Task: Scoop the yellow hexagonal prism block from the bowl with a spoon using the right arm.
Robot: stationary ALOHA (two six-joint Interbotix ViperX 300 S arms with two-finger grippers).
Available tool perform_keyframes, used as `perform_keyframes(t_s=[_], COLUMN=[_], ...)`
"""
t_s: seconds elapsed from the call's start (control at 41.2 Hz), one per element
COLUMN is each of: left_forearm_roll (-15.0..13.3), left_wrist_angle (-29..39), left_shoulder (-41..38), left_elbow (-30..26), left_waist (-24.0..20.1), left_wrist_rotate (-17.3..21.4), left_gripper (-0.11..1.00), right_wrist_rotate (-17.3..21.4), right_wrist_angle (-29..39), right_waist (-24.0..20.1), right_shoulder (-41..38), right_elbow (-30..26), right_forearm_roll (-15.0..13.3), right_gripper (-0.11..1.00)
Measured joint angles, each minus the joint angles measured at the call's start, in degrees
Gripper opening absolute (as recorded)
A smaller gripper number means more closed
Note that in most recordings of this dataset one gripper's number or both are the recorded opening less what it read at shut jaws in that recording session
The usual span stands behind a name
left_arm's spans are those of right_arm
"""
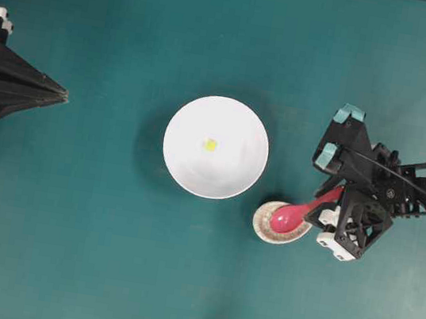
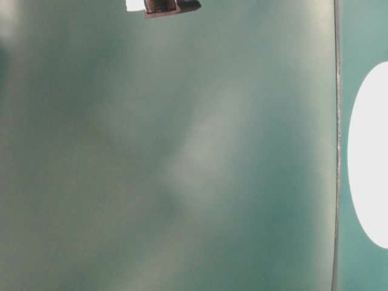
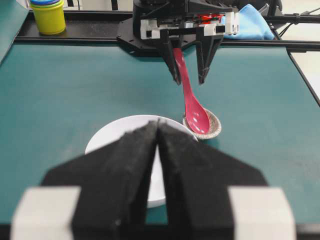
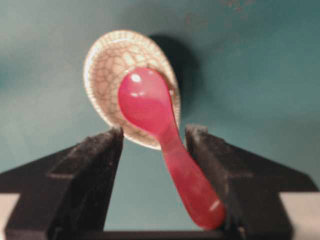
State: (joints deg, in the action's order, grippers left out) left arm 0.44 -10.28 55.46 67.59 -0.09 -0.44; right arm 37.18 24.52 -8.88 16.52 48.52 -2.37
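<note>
You see a teal table [image 1: 74, 227] bearing a plain white bowl [image 1: 231, 170]; at its centre sits a pale-yellow block [image 1: 210, 145]. Beside the bowl, a glossy pink-red spoon [image 4: 155, 120] lies on an off-white spoon rest [image 4: 107, 60] veined with dark crackle lines.

A tiny yellow block [image 1: 210, 145] sits in the middle of the big round white bowl [image 1: 188, 164]. Just beside the bowl, the shiny pink spoon [image 1: 298, 214] rests with its scoop in a small speckled dish [image 1: 263, 225], handle tilted up.
</note>
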Motion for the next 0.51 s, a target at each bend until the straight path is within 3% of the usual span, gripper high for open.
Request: perform_keyframes(t_s=[0.316,0.51], left_forearm_roll=[0.0,0.0], left_wrist_angle=[-0.1,-0.1], left_shoulder=[0.0,0.0], left_elbow=[0.0,0.0], left_waist=[0.0,0.0], left_wrist_rotate=[-0.1,-0.1], left_gripper=[0.09,0.09], right_wrist_rotate=[-0.6,-2.4], right_wrist_angle=[9.5,14.0], right_waist=[0.0,-0.6], right_shoulder=[0.0,0.6], right_elbow=[0.0,0.0], right_forearm_roll=[-8.2,-9.8], right_gripper=[0.58,0.58])
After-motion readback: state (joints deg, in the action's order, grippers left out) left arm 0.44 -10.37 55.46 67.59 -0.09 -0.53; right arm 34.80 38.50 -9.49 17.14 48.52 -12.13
